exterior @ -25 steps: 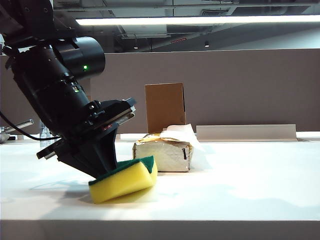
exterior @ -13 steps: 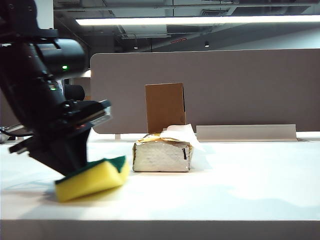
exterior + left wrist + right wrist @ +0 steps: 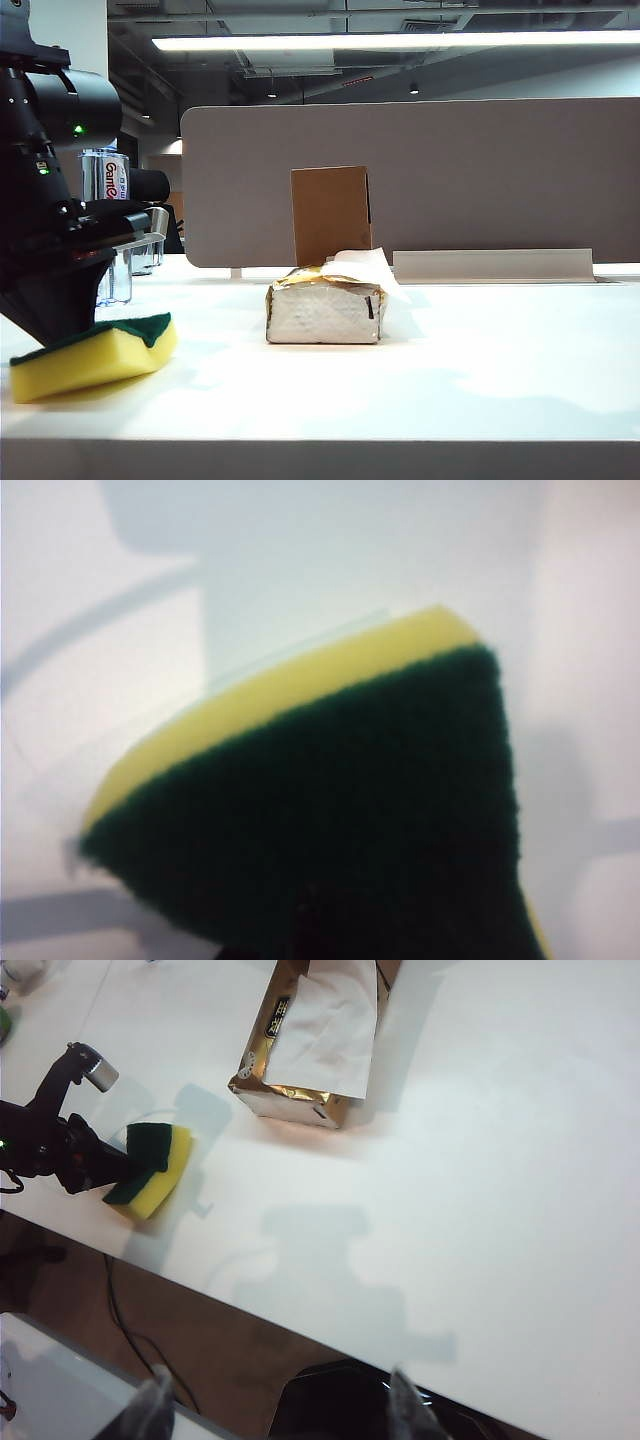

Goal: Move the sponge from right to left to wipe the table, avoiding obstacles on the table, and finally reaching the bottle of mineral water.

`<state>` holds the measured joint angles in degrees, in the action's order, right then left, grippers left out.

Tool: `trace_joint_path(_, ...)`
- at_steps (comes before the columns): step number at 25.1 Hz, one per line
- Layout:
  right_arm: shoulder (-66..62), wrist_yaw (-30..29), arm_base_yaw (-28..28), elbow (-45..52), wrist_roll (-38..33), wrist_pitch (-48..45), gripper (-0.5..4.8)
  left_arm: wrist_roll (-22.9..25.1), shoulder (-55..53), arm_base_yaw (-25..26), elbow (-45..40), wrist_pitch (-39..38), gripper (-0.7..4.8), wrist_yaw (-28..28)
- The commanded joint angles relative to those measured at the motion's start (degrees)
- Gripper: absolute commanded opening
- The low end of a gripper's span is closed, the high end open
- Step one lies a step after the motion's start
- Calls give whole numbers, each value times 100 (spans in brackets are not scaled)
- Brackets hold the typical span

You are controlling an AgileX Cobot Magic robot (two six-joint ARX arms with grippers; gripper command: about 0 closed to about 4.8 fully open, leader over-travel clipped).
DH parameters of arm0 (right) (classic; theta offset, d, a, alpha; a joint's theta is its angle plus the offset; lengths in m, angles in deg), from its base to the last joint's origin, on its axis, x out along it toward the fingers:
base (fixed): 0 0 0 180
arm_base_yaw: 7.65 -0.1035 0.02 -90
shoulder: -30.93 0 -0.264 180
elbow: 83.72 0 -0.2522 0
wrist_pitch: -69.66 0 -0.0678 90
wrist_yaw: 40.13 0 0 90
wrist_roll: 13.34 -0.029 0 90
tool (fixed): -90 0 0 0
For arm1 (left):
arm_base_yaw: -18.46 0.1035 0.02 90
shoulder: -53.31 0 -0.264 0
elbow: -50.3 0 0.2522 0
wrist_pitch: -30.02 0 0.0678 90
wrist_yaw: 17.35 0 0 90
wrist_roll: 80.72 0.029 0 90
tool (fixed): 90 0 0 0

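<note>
The yellow sponge [image 3: 95,355] with its dark green face up lies tilted on the white table [image 3: 460,380] at the far left. My left gripper [image 3: 55,325] is shut on the sponge and presses it down at a slant. In the left wrist view the sponge [image 3: 330,810] fills the picture and hides the fingers. The bottle of mineral water [image 3: 105,180] stands just behind that arm. The obstacle, a crumpled tissue box [image 3: 325,312] with a brown cardboard flap [image 3: 330,215], sits to the right of the sponge [image 3: 155,1168]. My right gripper [image 3: 278,1410] hangs open over the table's front edge, holding nothing.
Grey partition panels [image 3: 420,180] close off the back of the table. A low pale ledge [image 3: 490,265] lies at the back right. A clear glass thing [image 3: 145,255] stands beside the bottle. Cables run on the floor [image 3: 120,1330] in front of the table.
My left gripper has dragged the sponge leftward along the table, from beside the tissue box to the far left. The bottle has come into sight behind the arm.
</note>
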<state>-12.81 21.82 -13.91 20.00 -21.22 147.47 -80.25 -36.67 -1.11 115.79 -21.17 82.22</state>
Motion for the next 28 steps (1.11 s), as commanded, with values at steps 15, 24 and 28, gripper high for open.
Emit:
trace_joint_path(15, 9, 2, -2, -28, -4, -92, 273, 555, 254, 1051, -59, -713, -6, -627)
trace_joint_path(24, 11, 2, -2, -28, -4, -116, 273, 555, 461, 1519, -59, -721, -6, -439)
trace_joint_path(28, 9, 0, -2, -28, -4, -133, 273, 553, 461, 1515, -59, -643, -6, -437)
